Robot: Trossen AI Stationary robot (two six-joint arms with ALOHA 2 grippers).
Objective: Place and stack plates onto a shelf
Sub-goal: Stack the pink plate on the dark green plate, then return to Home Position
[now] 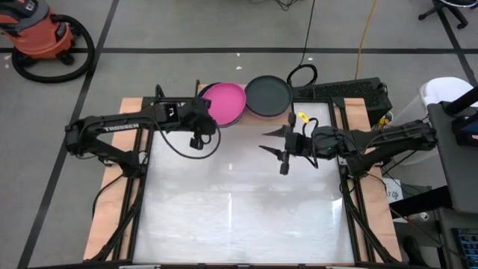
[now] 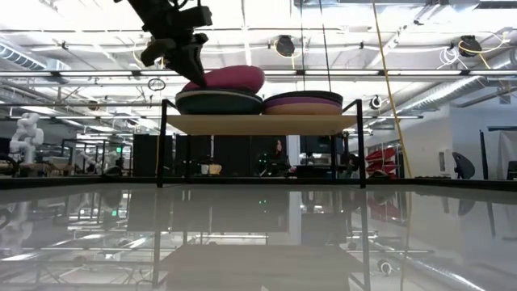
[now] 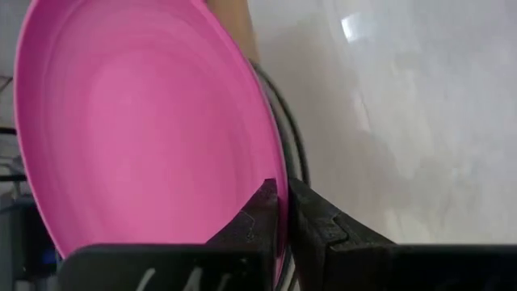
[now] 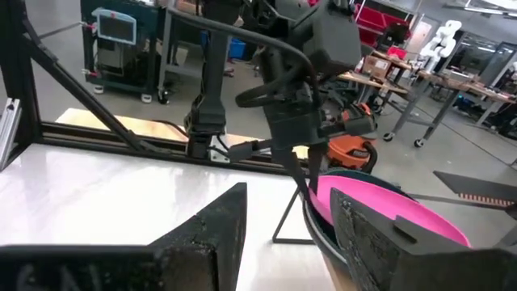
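Observation:
A hot pink plate [image 1: 226, 101] tops the left stack on the wooden-topped shelf [image 2: 262, 124] at the table's far edge. In the low view the hot pink plate [image 2: 230, 78] sits tilted on dark teal plates [image 2: 218, 102]. The right stack [image 2: 303, 102] shows purple from the side and a charcoal plate [image 1: 269, 96] from above. My left gripper [image 1: 205, 116] is shut on the pink plate's near-left rim. My right gripper [image 1: 267, 140] hovers open over the table, right of the shelf's front, touching nothing. My left gripper [image 3: 284, 214] pinches the hot pink plate's rim [image 3: 279, 174] between its two fingers, one finger on the inner face and one under the outside. It comes from the table's left side. The plate is tilted, with its lower edge [image 2: 202, 87] on the left stack.
The shelf's thin black legs [image 2: 163, 145] stand on the white table [image 1: 239, 217], with free room below the plank and across the table's near half. A black cable loop [image 1: 302, 73] and a dark box [image 1: 351, 91] lie to the right of the shelf. The room's floor surrounds the table.

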